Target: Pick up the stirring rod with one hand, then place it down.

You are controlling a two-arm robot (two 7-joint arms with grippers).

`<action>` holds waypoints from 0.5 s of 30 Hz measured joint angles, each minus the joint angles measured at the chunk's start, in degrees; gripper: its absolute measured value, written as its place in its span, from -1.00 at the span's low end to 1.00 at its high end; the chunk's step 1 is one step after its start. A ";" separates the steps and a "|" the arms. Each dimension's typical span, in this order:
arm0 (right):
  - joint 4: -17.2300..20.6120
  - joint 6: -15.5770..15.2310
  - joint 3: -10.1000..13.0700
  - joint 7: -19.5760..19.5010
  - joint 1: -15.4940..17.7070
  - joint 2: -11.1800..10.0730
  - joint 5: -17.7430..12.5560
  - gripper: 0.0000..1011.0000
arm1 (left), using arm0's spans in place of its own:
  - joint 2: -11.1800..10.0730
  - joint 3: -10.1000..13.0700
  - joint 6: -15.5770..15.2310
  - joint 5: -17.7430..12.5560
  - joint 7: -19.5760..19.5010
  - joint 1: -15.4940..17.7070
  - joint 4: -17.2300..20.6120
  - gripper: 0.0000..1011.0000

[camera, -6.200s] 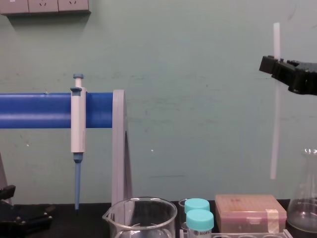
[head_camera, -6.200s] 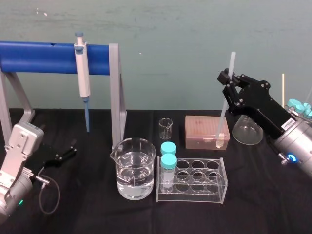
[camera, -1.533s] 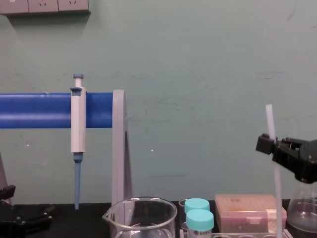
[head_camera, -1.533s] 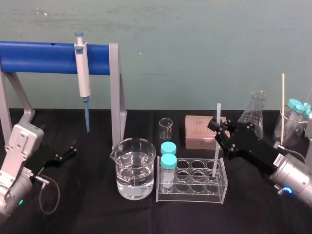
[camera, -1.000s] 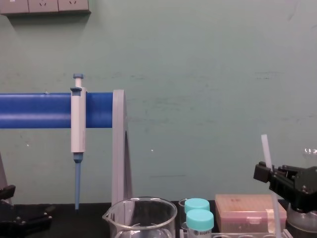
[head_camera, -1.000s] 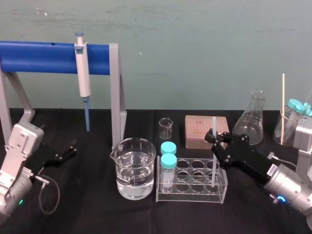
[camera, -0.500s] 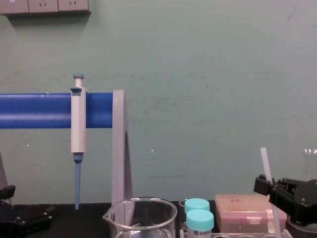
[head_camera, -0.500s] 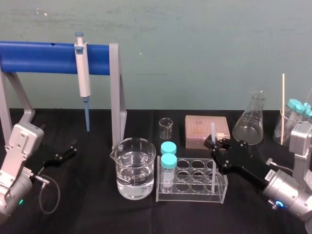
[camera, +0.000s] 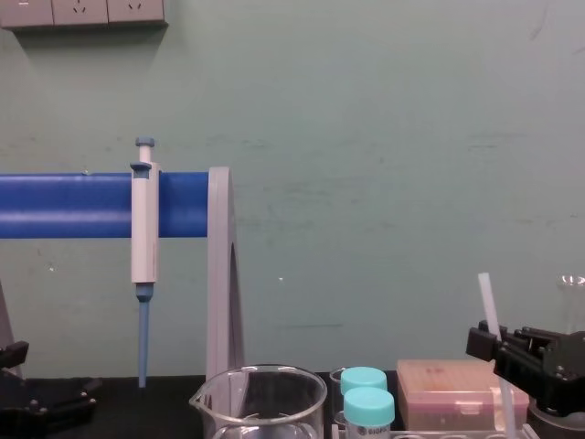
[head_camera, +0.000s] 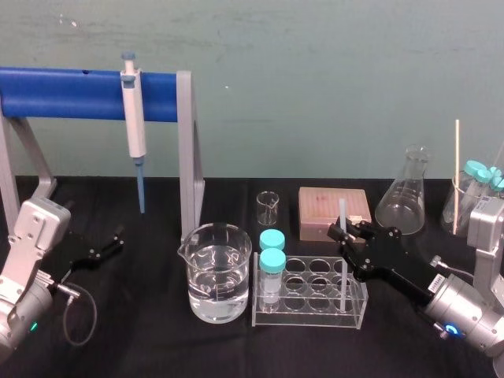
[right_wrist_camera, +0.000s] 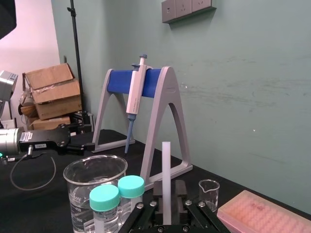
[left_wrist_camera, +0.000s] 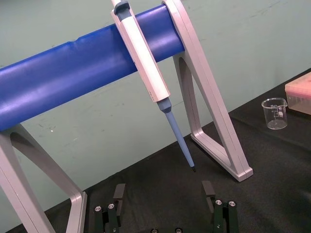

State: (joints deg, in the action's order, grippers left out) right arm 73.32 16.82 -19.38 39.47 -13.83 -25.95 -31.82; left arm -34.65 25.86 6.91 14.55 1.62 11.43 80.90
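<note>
With our right hand (head_camera: 344,233) opening around the stirring rod (head_camera: 342,211), upright at the right end of the rack (head_camera: 309,315), we judge the placing nearly done: next, let go and back away; our left hand (head_camera: 109,243) lies released, far left of it.

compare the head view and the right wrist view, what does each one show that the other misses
Head view: the test tube rack with the lower end of the stirring rod standing in a right-hand well, and the conical flask.
Right wrist view: cardboard boxes, a black pole and wall sockets.
Both: the stirring rod in the opening right end effector, the pipette on its blue stand, the water beaker, two teal-capped tubes, the small beaker, the pink tip box and the parked left end effector at the table's left.
</note>
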 joint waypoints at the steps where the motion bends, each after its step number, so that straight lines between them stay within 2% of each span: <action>1: 0.00 0.00 0.00 0.01 0.00 0.00 -0.01 -0.68 | 0.00 0.00 0.00 0.00 0.00 0.00 0.00 0.98; 5: 0.00 0.00 -0.02 0.07 -0.02 -0.02 -0.04 -0.37 | 0.00 0.00 0.00 0.00 0.00 0.00 0.00 0.98; 9: 0.00 -0.01 -0.04 0.11 -0.04 -0.04 -0.06 -0.19 | 0.00 0.00 0.00 0.00 0.00 0.00 0.00 0.98; 11: 0.00 -0.02 -0.04 0.12 -0.05 -0.04 -0.07 -0.02 | 0.00 0.00 0.00 0.00 0.00 0.00 0.00 0.98; 13: 0.01 -0.03 -0.04 0.13 -0.06 -0.05 -0.07 0.04 | 0.00 0.00 0.00 0.00 0.00 0.00 0.00 0.98; 14: 0.01 -0.04 -0.05 0.13 -0.07 -0.06 -0.08 0.18 | 0.00 0.00 0.00 0.00 0.00 0.00 0.00 0.98; 15: 0.00 -0.04 -0.04 0.14 -0.07 -0.06 -0.08 0.22 | 0.00 0.00 0.00 0.00 0.00 0.00 0.00 0.98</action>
State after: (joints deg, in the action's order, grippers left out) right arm 73.32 16.77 -19.42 39.61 -13.90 -26.01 -31.90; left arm -34.65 25.86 6.91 14.55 1.62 11.43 80.90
